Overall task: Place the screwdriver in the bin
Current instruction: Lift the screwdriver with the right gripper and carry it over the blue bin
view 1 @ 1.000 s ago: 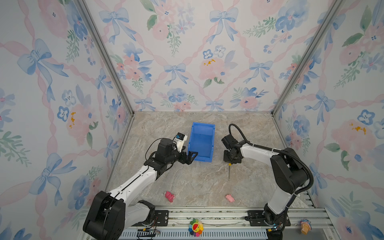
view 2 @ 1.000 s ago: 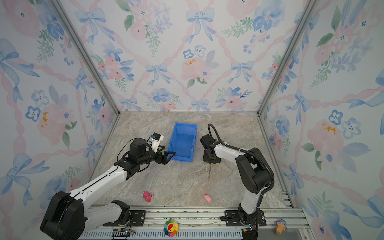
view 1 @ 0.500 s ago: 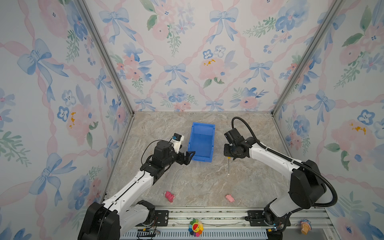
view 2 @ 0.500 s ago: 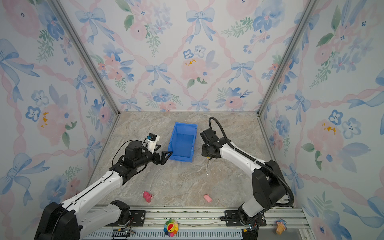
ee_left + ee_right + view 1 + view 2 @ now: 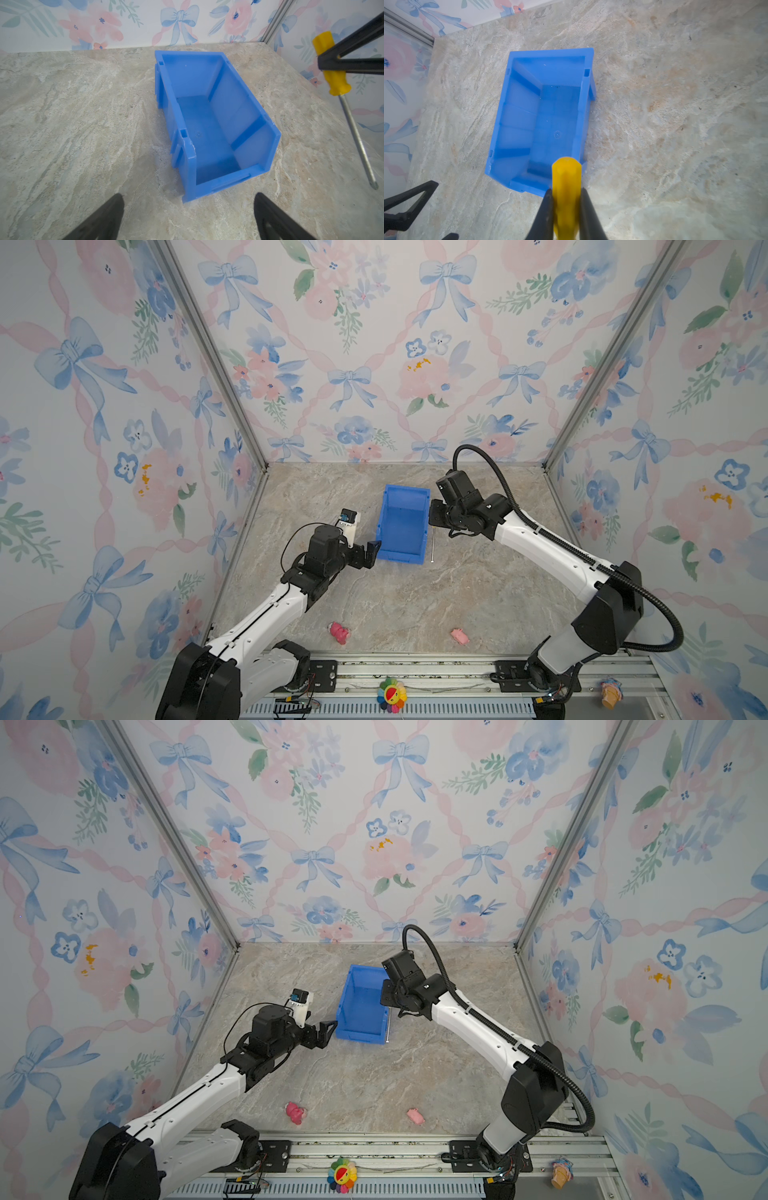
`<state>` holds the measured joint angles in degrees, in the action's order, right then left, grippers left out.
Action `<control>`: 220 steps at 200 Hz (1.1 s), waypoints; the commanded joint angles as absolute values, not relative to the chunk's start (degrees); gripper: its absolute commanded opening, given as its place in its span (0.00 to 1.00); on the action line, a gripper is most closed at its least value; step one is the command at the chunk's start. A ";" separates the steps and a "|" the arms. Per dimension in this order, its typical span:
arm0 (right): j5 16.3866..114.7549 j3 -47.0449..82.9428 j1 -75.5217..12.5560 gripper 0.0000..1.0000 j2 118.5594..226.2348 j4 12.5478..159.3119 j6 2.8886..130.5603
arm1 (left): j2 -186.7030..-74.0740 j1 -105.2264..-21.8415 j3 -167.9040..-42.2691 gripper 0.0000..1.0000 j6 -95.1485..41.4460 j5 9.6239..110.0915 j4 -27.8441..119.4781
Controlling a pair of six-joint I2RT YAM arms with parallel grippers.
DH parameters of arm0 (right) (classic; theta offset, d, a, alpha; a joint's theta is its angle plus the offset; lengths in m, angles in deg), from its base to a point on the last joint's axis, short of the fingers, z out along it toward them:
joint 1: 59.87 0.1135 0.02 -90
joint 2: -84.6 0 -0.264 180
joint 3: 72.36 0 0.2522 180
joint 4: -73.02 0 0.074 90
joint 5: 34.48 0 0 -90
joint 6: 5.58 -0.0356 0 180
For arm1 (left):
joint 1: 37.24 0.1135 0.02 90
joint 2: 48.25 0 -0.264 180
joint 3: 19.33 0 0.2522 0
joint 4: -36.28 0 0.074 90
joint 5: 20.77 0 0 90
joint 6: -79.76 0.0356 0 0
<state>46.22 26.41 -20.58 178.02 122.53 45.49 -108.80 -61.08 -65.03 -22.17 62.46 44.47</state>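
The right gripper [image 5: 565, 193] was clamped on the yellow handle of the screwdriver [image 5: 566, 176], its two black fingers [image 5: 545, 207] pressed against either side of the handle. In the left wrist view the tool hung from that grip at a slight tilt, handle up and thin silver shaft pointing down toward the marbled table [image 5: 415, 597]; whether the tip touched the surface could not be told. In both top views the shaft ran just beside the right-hand long wall of the blue bin [image 5: 384, 522], outside it, with the tip near the corner of the bin's lower front lip. The bin stood upright on the table, nothing inside it. On the bin's other side, the left gripper [image 5: 371, 552] was held close to the front left corner, its jaws spread wide and gripping nothing, apart from the plastic. Nearer the front edge of the table, well away from the bin, lay two small pink toys [image 5: 338, 632] [image 5: 460, 635].
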 commanded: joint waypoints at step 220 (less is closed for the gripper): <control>50.99 51.96 -21.51 0.03 211.39 117.08 39.12 | -103.95 -60.55 -62.35 0.98 -21.62 58.33 43.67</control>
